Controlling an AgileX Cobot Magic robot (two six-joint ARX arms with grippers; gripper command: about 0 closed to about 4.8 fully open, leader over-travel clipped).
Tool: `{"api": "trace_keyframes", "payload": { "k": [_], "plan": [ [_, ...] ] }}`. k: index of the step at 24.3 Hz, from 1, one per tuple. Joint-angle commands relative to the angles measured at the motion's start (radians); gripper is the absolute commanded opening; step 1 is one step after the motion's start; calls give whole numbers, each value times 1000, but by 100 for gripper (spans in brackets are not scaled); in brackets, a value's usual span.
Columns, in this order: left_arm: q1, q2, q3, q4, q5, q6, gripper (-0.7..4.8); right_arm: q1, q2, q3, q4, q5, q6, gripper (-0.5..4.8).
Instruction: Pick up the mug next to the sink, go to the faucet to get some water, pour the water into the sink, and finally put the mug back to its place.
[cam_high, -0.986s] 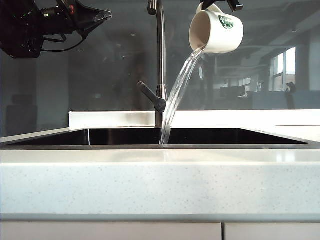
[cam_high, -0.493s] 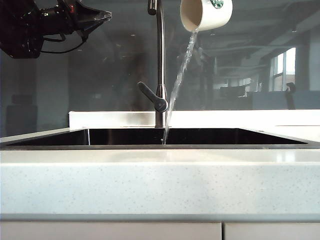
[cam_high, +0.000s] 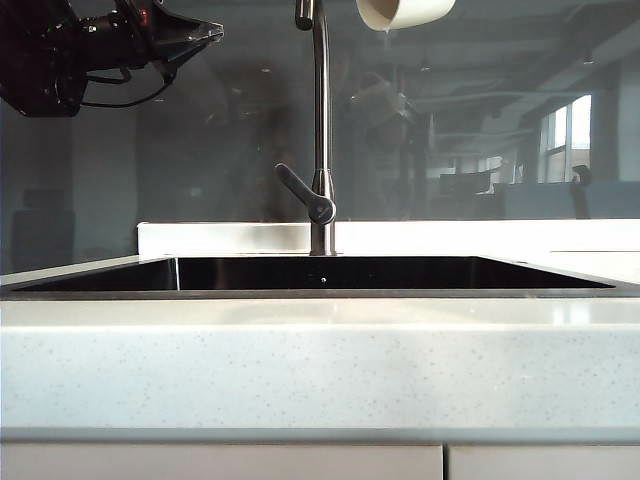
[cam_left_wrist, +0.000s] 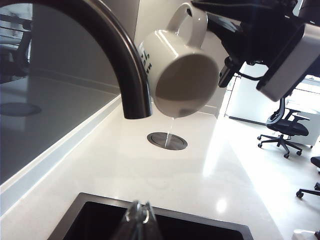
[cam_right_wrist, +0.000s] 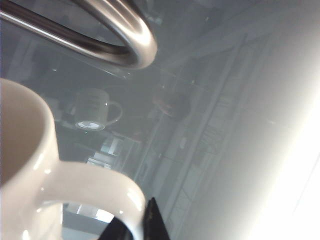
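Since a second ago the mug (cam_high: 404, 12) has risen until only its lower rim shows at the top edge of the exterior view, and the thick stream has dwindled to a thin dribble of water (cam_left_wrist: 170, 131) off the lip; mug is white glazed ceramic, tipped with its mouth down and sideways, loop handle uppermost in the left wrist view, green lettering partly showing on its side beside the spout; inner wall looks cream-grey in shadow; it hangs just beside the curved top of the faucet (cam_high: 320, 130), apart from it, above the sink (cam_high: 400, 273); faucet is a slim brushed-steel tube, short angled lever low on its stem; sink walls dark and glossy, thin metal rim, set in a pale speckled desk (cam_high: 320, 360); a round drain fitting (cam_left_wrist: 167, 141) lies in the desk top below the mug in the left wrist view; right claw (cam_right_wrist: 145, 225) grips the mug by its handle, dark fingertips showing at the handle's base in the right wrist view; left claw (cam_left_wrist: 140, 214) is closed, empty, held high at the left of the exterior view, well apart from the mug.
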Motion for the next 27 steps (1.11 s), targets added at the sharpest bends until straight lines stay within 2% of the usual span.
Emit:
{"api": "trace_keyframes", "payload": {
  "k": [1, 4, 5, 10, 13, 15, 17, 18, 22, 27],
  "plan": [
    [0, -9, 2, 5, 4, -16, -3, 2, -14, 14, 39, 2, 82, -6],
    [0, -9, 2, 5, 3, -16, -2, 1, -14, 14, -2, 28, 322, -6],
    [0, -9, 2, 5, 3, -16, -2, -5, -14, 14, -46, 61, 451, -6],
    [0, -9, 2, 5, 3, -16, -2, -28, -14, 14, -127, 180, 892, -6],
    [-1, -9, 2, 5, 3, -17, -2, -67, -14, 14, -214, 178, 1108, -6],
    [-2, -9, 2, 5, 3, -22, -2, -136, -14, 11, -333, 108, 1310, -6],
    [-2, -9, 2, 5, 3, -37, -2, -233, -29, -33, -397, -40, 1508, -6],
    [-2, -9, 2, 6, 3, -39, -2, -272, -42, -69, -391, -95, 1562, -6],
    [-5, -9, 2, 10, -7, -41, -2, -491, -154, -390, -181, -309, 1730, -6],
    [-13, -9, 2, 10, -12, -35, -2, -609, -237, -702, 137, -428, 1834, -6]
  ]
}}
